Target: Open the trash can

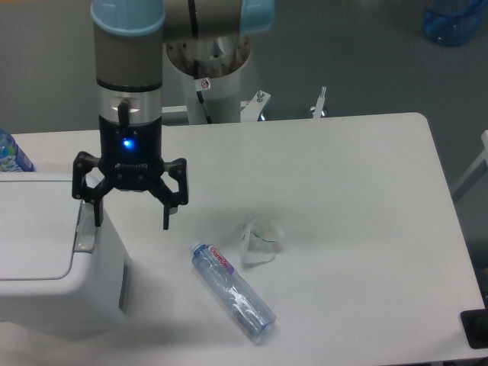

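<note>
The trash can (53,259) sits at the left edge of the table (343,191), directly below and to the left of the claw (130,219), a large boxy white bin with rounded corners whose flat lid lies closed. Its grey push-button strip (85,235) runs along the lid's right side, just under the claw's left-hand fingertip as seen in the picture. The claw hangs from the arm with its 2 fingers spread wide apart and pointing down, gripping nothing; 1 fingertip is over the bin's right edge by the grey strip, the other is past the bin's side, over bare tabletop. Whether the fingertip touches the strip cannot be told from this view. A blue light glows on the claw's black body above the fingers. Below and to the right of the claw, a clear plastic bottle (232,290) with a red-and-white label lies on its side on the table, slanting down to the right. Just beside the bottle's upper end, further right of the claw, sits a small crumpled piece of clear wrapper (261,240). Far left of the claw, behind the bin, part of a blue-labelled bottle (11,152) shows at the picture's edge.
</note>
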You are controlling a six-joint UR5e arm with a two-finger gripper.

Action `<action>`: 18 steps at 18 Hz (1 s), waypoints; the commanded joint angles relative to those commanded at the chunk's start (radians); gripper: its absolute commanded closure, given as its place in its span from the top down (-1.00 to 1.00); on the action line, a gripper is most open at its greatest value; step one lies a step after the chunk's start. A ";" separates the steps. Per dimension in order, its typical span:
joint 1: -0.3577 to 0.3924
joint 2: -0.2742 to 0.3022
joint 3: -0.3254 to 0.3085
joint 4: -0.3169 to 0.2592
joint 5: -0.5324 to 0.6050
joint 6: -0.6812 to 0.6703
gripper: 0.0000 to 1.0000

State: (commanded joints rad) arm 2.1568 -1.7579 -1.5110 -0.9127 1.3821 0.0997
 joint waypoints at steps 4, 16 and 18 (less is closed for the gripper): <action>-0.003 -0.008 -0.002 0.000 0.000 0.000 1.00; -0.011 -0.015 -0.005 0.000 0.000 0.000 1.00; -0.012 -0.020 -0.003 0.000 0.000 0.000 1.00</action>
State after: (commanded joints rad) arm 2.1445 -1.7779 -1.5141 -0.9127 1.3821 0.0997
